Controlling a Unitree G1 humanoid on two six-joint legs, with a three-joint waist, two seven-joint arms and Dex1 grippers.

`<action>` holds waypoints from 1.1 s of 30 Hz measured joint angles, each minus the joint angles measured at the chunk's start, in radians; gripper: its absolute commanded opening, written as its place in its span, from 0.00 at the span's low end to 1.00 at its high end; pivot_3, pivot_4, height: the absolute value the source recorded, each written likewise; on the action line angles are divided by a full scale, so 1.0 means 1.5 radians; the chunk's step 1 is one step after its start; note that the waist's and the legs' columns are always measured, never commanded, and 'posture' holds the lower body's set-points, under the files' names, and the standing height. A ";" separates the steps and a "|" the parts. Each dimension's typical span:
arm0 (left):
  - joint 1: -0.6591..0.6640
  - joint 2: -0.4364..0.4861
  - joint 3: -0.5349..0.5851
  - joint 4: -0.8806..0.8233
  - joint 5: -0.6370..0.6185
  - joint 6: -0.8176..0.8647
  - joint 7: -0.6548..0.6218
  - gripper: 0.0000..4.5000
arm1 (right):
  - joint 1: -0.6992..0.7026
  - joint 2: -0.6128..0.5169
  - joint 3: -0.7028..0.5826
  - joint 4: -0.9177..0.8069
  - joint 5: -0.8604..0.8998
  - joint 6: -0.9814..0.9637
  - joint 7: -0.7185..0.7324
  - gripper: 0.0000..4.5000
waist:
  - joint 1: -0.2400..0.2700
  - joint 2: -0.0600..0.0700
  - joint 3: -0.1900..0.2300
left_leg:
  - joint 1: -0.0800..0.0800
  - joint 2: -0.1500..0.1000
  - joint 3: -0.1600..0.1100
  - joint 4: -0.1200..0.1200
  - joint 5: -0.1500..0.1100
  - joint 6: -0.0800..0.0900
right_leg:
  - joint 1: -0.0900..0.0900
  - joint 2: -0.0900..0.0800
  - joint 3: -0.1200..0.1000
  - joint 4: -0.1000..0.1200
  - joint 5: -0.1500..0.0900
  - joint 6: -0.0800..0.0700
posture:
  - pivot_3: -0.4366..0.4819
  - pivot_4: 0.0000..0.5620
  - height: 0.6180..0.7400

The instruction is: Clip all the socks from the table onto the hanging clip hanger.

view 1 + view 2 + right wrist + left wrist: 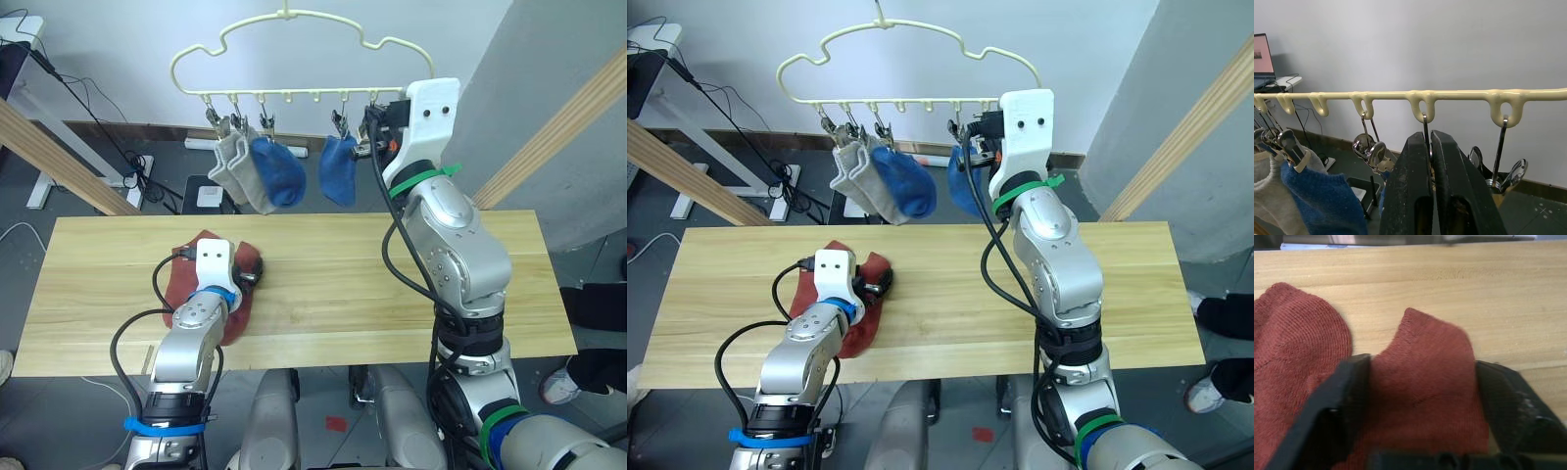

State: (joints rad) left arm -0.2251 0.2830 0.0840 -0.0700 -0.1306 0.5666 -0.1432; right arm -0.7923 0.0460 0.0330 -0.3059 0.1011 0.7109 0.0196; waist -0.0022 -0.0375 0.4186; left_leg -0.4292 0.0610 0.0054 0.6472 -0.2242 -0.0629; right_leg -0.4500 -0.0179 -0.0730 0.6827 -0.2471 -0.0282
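Note:
The pale yellow clip hanger (284,20) hangs above the table's (323,294) far edge. Clipped to it are two light grey socks (235,171), a blue sock (279,171) and a second blue sock (338,171). My right gripper (1430,139) is raised at the hanger's right end, shut on the handles of a metal clip under the bar (1459,94). Rust-red socks (186,279) lie on the left of the table. My left gripper (1420,363) rests on them, open, with a fold of one red sock (1425,382) between its fingers.
Slanted wooden poles stand at the left (59,162) and right (558,127) of the table. Cables and a power strip (211,196) lie on the floor behind it. A person's shoe (563,387) is near the right front corner.

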 measured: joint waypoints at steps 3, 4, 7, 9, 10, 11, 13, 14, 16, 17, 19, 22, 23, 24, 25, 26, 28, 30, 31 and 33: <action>0.002 0.000 -0.001 -0.002 0.003 0.001 0.000 0.49 | 0.000 0.000 0.000 0.000 0.000 0.000 0.000 0.00 | 0.000 0.000 0.000 | 0.000 0.000 0.000 0.000 0.000 0.000 | 0.000 0.000 0.000 0.000 0.000 0.000 | 0.43 0.70 1.00; 0.002 0.000 -0.001 -0.003 0.005 0.001 0.001 0.46 | 0.000 0.000 0.000 0.000 0.000 0.000 0.000 0.00 | 0.000 0.000 0.000 | 0.000 0.000 0.000 0.000 0.000 0.000 | 0.000 0.000 0.000 0.000 0.000 0.000 | 0.43 0.70 1.00; 0.008 0.000 -0.002 -0.012 0.012 0.000 0.000 0.39 | 0.000 0.000 0.000 0.000 0.000 0.000 0.000 0.00 | 0.000 0.000 0.000 | 0.000 0.000 0.000 0.000 0.000 0.000 | 0.000 0.000 0.000 0.000 0.000 0.000 | 0.43 0.70 1.00; 0.016 0.000 -0.007 -0.025 0.013 -0.003 -0.005 0.32 | 0.000 0.000 0.000 0.000 0.000 0.000 0.000 0.00 | 0.000 0.000 0.000 | 0.000 0.000 0.000 0.000 0.000 0.000 | 0.000 0.000 0.000 0.000 0.000 0.000 | 0.43 0.71 1.00; 0.017 0.001 -0.014 -0.029 0.013 -0.007 -0.016 0.27 | 0.000 0.000 0.000 0.000 0.000 0.000 0.000 0.00 | 0.000 0.000 0.000 | 0.000 0.000 0.000 0.000 0.000 0.000 | 0.000 0.000 0.000 0.000 0.000 0.000 | 0.43 0.71 1.00; 0.016 0.001 -0.021 -0.032 0.013 -0.015 -0.024 0.22 | 0.000 0.000 0.000 0.000 0.000 0.000 0.000 0.00 | 0.000 0.000 0.000 | 0.000 0.000 0.000 0.000 0.000 0.000 | 0.000 0.000 0.000 -0.001 0.000 0.000 | 0.43 0.71 1.00; 0.013 0.002 -0.038 -0.039 0.013 -0.044 -0.048 0.12 | 0.000 0.000 0.000 0.000 0.000 0.000 0.000 0.00 | 0.001 0.000 0.000 | 0.000 0.000 0.000 0.000 0.000 0.000 | 0.000 0.000 0.000 -0.001 0.000 0.000 | 0.43 0.71 1.00; 0.007 0.002 -0.049 -0.045 0.013 -0.065 -0.063 0.07 | 0.000 -0.001 0.000 0.000 0.000 0.000 0.000 0.00 | 0.001 0.000 0.000 | -0.001 0.000 0.000 0.000 0.000 0.000 | 0.000 0.000 0.000 -0.001 0.000 0.000 | 0.43 0.71 1.00; -0.018 -0.002 -0.064 -0.052 0.011 -0.106 -0.089 0.00 | 0.000 -0.001 0.000 0.000 0.000 0.001 0.000 0.00 | 0.002 0.000 0.000 | -0.001 0.000 0.000 0.000 0.000 0.000 | 0.000 0.000 0.000 -0.001 0.000 0.000 | 0.43 0.71 1.00; -0.037 -0.006 -0.071 -0.055 0.008 -0.132 -0.106 0.00 | 0.000 -0.001 0.000 0.000 0.000 0.001 0.000 0.00 | 0.001 0.000 0.000 | -0.001 0.000 0.000 0.000 0.000 0.000 | 0.000 0.000 0.000 -0.001 0.000 0.000 | 0.43 0.71 1.00; -0.074 -0.023 -0.086 -0.056 -0.001 -0.177 -0.135 0.00 | 0.000 -0.002 0.000 0.000 0.000 0.001 0.000 0.00 | 0.001 0.000 0.000 | -0.001 0.000 0.000 0.000 0.000 0.000 | 0.000 0.000 0.000 -0.001 0.000 0.000 | 0.43 0.71 1.00; -0.122 -0.048 -0.122 -0.055 -0.007 -0.241 -0.178 0.00 | 0.000 -0.002 -0.001 0.000 0.000 0.004 0.000 0.00 | 0.000 0.000 0.000 | -0.001 -0.001 0.000 0.000 0.000 0.000 | 0.000 0.000 0.000 -0.001 0.000 0.000 | 0.41 0.70 1.00; -0.133 -0.053 -0.130 -0.052 -0.006 -0.257 -0.187 0.00 | -0.001 -0.001 0.000 -0.001 0.000 0.005 0.000 0.00 | -0.001 0.000 0.000 | -0.001 -0.001 0.000 0.000 0.000 0.000 | 0.000 0.000 0.000 -0.001 0.000 0.000 | 0.41 0.70 1.00; -0.147 -0.061 -0.138 -0.041 -0.006 -0.276 -0.196 0.00 | -0.002 -0.002 -0.001 -0.002 0.000 0.007 -0.001 0.00 | -0.002 0.000 0.000 | -0.001 -0.001 0.000 0.000 0.000 0.000 | 0.000 0.000 0.000 -0.001 0.000 0.000 | 0.41 0.70 1.00; -0.159 -0.068 -0.144 -0.029 -0.005 -0.294 -0.203 0.00 | -0.003 -0.003 -0.001 -0.003 0.000 0.009 -0.001 0.00 | -0.002 0.000 0.000 | -0.001 0.000 0.000 0.000 0.000 0.000 | 0.000 0.000 0.000 -0.001 0.000 0.000 | 0.40 0.70 1.00; -0.171 -0.076 -0.149 -0.013 -0.002 -0.314 -0.205 0.00 | -0.006 -0.003 -0.001 -0.004 0.000 0.013 -0.001 0.00 | -0.002 0.000 0.000 | -0.001 0.000 0.000 0.000 0.000 0.000 | 0.000 0.000 0.000 -0.001 0.000 0.000 | 0.40 0.70 1.00; -0.199 -0.090 -0.155 0.028 0.011 -0.360 -0.203 0.00 | -0.010 -0.003 -0.002 -0.005 0.000 0.018 -0.003 0.00 | -0.003 0.000 0.000 | -0.001 0.000 0.000 0.000 -0.001 0.002 | 0.000 0.000 0.000 -0.001 0.000 0.000 | 0.39 0.70 1.00; -0.214 -0.101 -0.157 0.055 0.026 -0.396 -0.197 0.00 | -0.011 -0.003 -0.002 -0.007 0.000 0.025 -0.004 0.00 | -0.005 0.000 0.000 | -0.001 -0.001 0.000 0.000 -0.001 0.002 | 0.000 0.000 0.000 -0.001 0.000 0.000 | 0.38 0.70 1.00; -0.226 -0.108 -0.157 0.081 0.040 -0.419 -0.185 0.00 | -0.012 -0.003 -0.002 -0.009 0.000 0.029 -0.005 0.00 | -0.005 0.000 0.000 | -0.001 -0.001 0.000 0.000 -0.001 0.002 | 0.000 0.000 0.000 -0.001 0.000 0.000 | 0.38 0.70 1.00; -0.244 -0.117 -0.156 0.126 0.064 -0.449 -0.157 0.00 | -0.014 -0.003 -0.003 -0.012 0.000 0.034 -0.006 0.00 | -0.006 0.000 0.000 | -0.001 -0.001 0.000 0.000 -0.001 0.002 | 0.000 0.000 0.000 -0.001 0.000 0.000 | 0.37 0.70 1.00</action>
State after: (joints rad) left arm -0.5905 0.1074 -0.1502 0.1184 -0.0353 -0.1075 -0.3790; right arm -0.8137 0.0419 0.0292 -0.3237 0.1015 0.7616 0.0110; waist -0.0107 -0.0376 0.4185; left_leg -0.4309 0.0600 0.0055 0.6473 -0.2258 -0.0592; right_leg -0.4501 -0.0179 -0.0734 0.6812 -0.2466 -0.0279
